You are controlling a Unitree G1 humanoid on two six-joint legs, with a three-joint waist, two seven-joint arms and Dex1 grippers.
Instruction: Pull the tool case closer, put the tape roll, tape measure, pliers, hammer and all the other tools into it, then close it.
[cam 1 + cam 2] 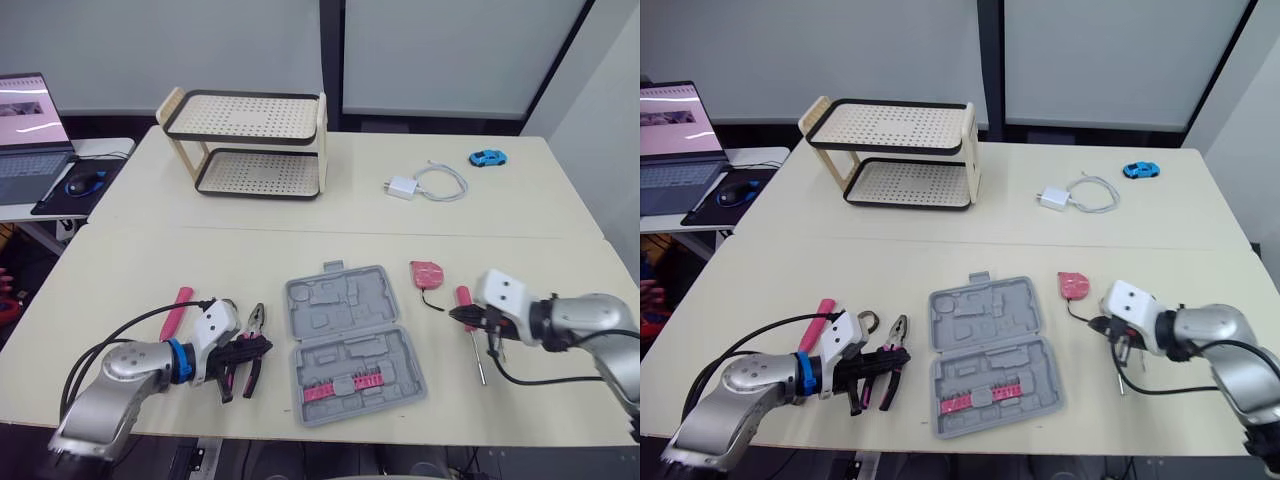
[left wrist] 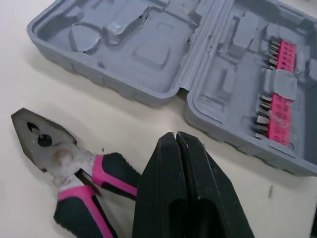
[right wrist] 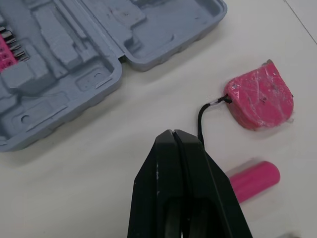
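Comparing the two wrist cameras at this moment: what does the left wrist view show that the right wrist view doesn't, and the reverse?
Left wrist view: the pliers lying on the table beside the shut left end effector. Right wrist view: the pink tape measure, a pink screwdriver handle, and the shut right end effector. Shared: the open grey tool case on the table.

Open tool case (image 1: 352, 343) on our counter (image 1: 300, 255).
We saw pliers (image 1: 256, 322) just left of it by our left gripper (image 1: 248, 352), the tape measure (image 1: 430, 273) to its right.
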